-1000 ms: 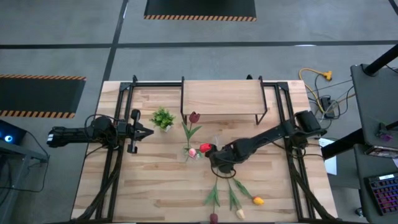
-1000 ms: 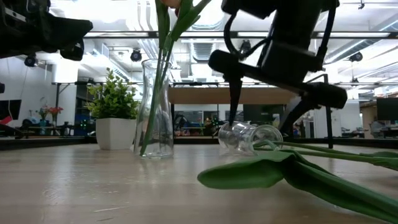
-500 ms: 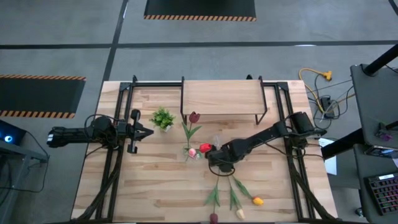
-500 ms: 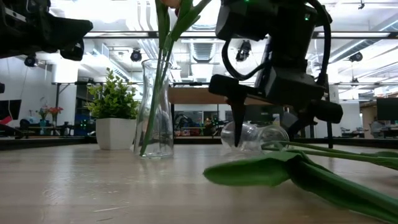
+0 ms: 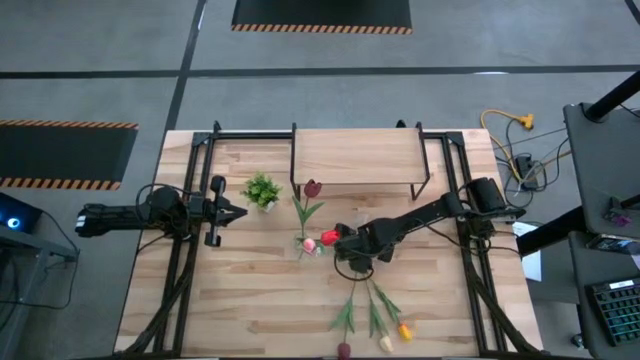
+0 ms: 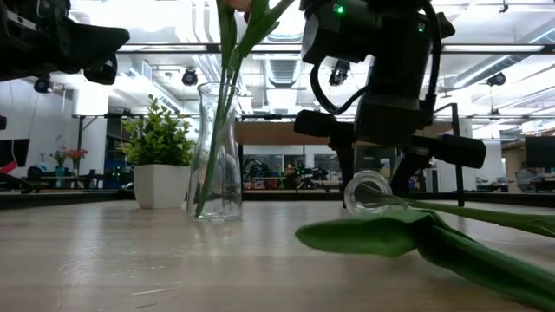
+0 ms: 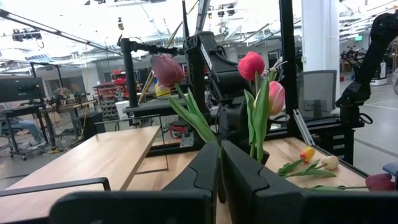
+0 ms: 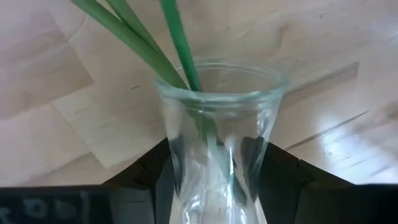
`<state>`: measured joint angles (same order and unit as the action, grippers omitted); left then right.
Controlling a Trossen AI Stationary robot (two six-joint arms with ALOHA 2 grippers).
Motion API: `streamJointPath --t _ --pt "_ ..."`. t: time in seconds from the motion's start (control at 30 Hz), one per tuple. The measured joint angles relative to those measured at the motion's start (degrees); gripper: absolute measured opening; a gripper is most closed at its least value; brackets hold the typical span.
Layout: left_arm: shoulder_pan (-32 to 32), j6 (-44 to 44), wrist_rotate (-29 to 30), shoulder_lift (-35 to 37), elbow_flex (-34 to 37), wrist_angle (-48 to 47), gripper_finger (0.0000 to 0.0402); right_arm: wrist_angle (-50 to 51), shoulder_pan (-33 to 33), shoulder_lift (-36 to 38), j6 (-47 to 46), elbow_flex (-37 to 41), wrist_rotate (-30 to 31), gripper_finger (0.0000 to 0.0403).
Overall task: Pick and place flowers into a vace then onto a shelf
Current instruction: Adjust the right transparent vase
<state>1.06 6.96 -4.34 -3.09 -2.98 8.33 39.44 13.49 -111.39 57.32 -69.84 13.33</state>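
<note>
A clear glass vase [image 8: 217,124] lies on its side at the table's middle, mouth toward the near edge, with green stems [image 8: 149,43] in it. Their tulip heads [image 5: 396,335] rest on the table near the front edge. My right gripper [image 5: 352,260] comes down over this vase, shut on it. A second vase [image 6: 217,152] stands upright just to its left and holds maroon, red and pink tulips [image 7: 250,64]. The shelf [image 5: 355,155] stands at the far middle. My left gripper [image 5: 228,212] waits shut, level above the table's left side. My right gripper pinches the lying vase's narrow part [image 8: 180,174], just behind the mouth, between its two fingers [image 8: 152,171]. The fingers come steeply from above and lie across the vase. The vase stays on its side on the table, its stems trailing toward the near edge.
A small bushy plant in a white pot [image 5: 262,190] stands left of the upright vase. Broad green leaves [image 6: 390,236] of the lying tulips spread over the table in front of the held vase. Black frame rails [image 5: 185,260] run along both table sides.
My right gripper has sunk a little, rolled its wrist and shut its fingers on the lying vase. The vase has slid slightly toward the table's right edge and turned its mouth more toward the near edge. The lying tulips' heads and leaves have shifted with it.
</note>
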Motion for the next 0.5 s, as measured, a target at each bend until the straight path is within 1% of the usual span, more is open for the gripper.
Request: streamJointPath --t 0.1,0.2,0.4,0.5 --pt "0.0 0.01 -0.02 0.0 0.0 0.01 0.0003 -0.2 -0.41 0.04 -2.45 0.05 -2.35 0.0172" --pt "0.0 0.01 0.0 0.0 0.0 0.01 0.0003 -0.85 -0.47 0.13 -2.93 0.34 -3.98 0.0181" --pt "0.0 0.0 0.0 0.0 0.0 -0.01 0.0003 -1.07 -0.36 0.17 -1.3 0.5 -4.35 0.0163" --pt "0.0 0.01 -0.01 0.0 0.0 -0.01 0.0003 -1.06 -0.31 0.17 0.63 0.5 -4.39 0.0161"
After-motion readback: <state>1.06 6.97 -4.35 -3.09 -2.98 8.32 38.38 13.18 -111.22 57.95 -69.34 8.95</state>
